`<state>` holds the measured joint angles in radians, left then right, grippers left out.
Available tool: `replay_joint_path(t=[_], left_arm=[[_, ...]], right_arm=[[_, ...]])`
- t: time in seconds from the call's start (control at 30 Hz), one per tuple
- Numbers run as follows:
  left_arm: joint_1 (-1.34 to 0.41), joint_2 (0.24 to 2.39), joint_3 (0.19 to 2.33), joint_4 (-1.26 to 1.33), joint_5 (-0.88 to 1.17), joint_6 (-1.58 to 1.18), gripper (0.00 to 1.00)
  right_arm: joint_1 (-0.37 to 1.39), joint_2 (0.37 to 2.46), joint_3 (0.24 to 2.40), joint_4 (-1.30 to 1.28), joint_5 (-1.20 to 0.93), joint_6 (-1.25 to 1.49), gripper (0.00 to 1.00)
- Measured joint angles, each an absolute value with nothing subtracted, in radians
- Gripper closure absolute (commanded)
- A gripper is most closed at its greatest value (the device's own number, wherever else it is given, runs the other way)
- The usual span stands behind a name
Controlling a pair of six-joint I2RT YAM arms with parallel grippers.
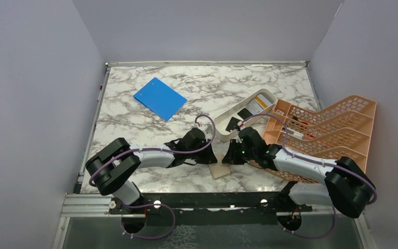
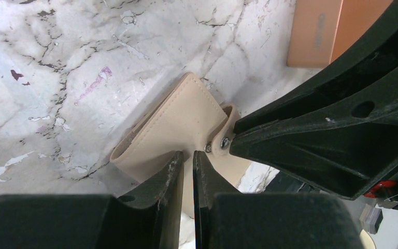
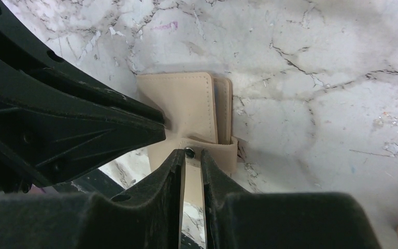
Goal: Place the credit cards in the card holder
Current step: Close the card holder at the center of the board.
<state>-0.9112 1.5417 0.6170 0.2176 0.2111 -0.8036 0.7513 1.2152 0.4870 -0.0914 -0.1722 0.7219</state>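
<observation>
Finding: the card holder (image 3: 186, 104) lies flat and folded on the marble table (image 1: 134, 129), close to the near edge and directly between my two tools. Its long side runs away from my right gripper (image 3: 190, 154), with the open edge of the covers turned toward the white tray. The right gripper looks pinched on the snap tab (image 2: 222, 142), which stands lifted off the cover with its stud at my fingertips. My left gripper (image 2: 187, 154) sits at the opposite side, over the left part of the cover. Its fingers are almost together, with only a thin slit between them, and I cannot tell whether leather is caught in it. The deciding relation is that the tab lies on the right arm's side and the body of the holder on the left arm's side, so I judge that any pull to open must go outward to the right against a left-hand hold. The credit cards (image 1: 245, 112) lie apart in the white tray (image 1: 222, 118), beyond both tools and nearer the right arm.
</observation>
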Motion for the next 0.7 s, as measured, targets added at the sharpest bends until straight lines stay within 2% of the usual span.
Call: replay_joint_path(t=[0.47,0.7], left_arm=[[-0.911,1.556,0.617,0.242,0.216,-0.804,0.85],[-0.911,1.56,0.617,0.249,0.221,-0.805,0.84]], right_arm=[[0.751,1.259,0.486,-0.042,-0.223,0.733,0.82],[0.751,1.26,0.485,-0.052,-0.225,0.731,0.78]])
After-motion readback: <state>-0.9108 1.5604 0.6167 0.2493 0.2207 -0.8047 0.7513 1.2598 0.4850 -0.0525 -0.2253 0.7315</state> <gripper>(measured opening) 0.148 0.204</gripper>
